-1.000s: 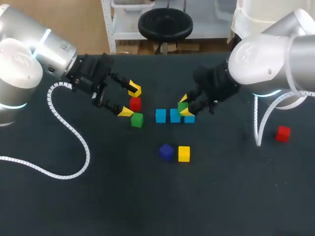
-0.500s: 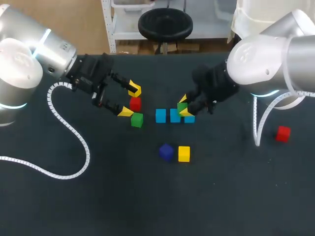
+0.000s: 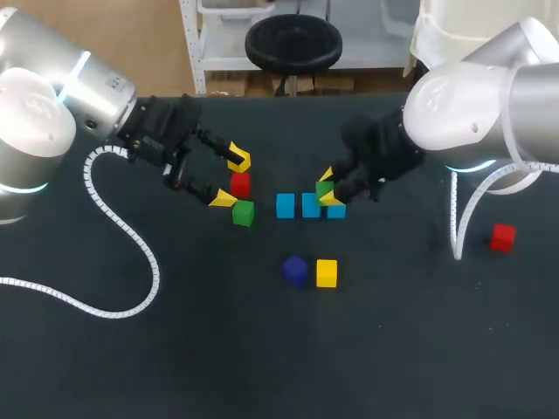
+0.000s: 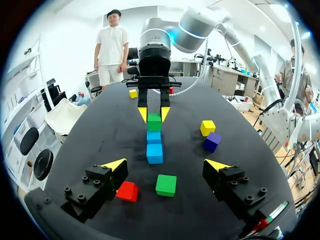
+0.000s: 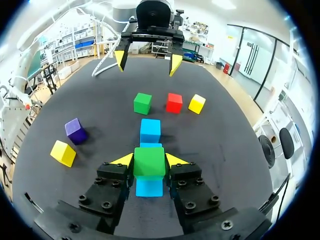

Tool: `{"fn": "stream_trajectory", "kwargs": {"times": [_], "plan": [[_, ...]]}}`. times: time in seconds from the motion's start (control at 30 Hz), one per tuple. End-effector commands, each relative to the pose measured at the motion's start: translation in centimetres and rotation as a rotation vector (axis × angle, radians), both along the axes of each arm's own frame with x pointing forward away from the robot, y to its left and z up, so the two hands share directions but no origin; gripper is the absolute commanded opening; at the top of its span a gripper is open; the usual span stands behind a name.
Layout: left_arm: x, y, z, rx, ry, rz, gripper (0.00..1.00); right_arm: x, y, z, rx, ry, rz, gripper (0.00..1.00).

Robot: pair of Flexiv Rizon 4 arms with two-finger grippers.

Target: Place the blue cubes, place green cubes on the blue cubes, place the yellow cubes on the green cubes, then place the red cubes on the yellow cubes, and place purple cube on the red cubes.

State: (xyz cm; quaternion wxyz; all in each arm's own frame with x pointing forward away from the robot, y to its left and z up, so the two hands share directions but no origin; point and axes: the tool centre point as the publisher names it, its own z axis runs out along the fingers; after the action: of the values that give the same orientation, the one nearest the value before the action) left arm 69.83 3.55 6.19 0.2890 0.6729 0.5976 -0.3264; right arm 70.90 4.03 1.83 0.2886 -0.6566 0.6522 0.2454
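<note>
- The right gripper [image 5: 149, 161] pinches a green cube [image 5: 149, 159], held over the gap between the near and middle blue cubes; I cannot tell whether they touch.
- The green cube hides most of the row's middle blue cube.
- The far blue cube [image 5: 150, 130] shows.
- The left gripper [image 4: 166, 164] is spread, with a second green cube [image 4: 166, 184] and a red cube [image 4: 127, 191] loose between its fingers.

The dark table [image 3: 175, 367] carries coloured cubes [image 3: 327, 272] and a white cable [image 3: 155, 275].
</note>
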Motion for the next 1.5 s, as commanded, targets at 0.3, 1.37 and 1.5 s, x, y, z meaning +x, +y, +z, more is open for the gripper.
{"fn": "stream_trajectory", "kwargs": {"times": [0.3, 1.37, 1.5], "plan": [[0.2, 0.0, 0.0, 0.000, 0.002, -0.004, 1.00, 0.3, 0.1, 0.1, 0.008, 0.001, -0.001, 0.00], [0.2, 0.0, 0.0, 0.000, 0.002, -0.004, 1.00, 0.0, 0.2, 0.3, -0.015, 0.014, 0.000, 1.00], [0.2, 0.0, 0.0, 0.000, 0.002, -0.004, 1.00, 0.0, 0.0, 1.0, 0.007, 0.005, -0.002, 1.00]]}}
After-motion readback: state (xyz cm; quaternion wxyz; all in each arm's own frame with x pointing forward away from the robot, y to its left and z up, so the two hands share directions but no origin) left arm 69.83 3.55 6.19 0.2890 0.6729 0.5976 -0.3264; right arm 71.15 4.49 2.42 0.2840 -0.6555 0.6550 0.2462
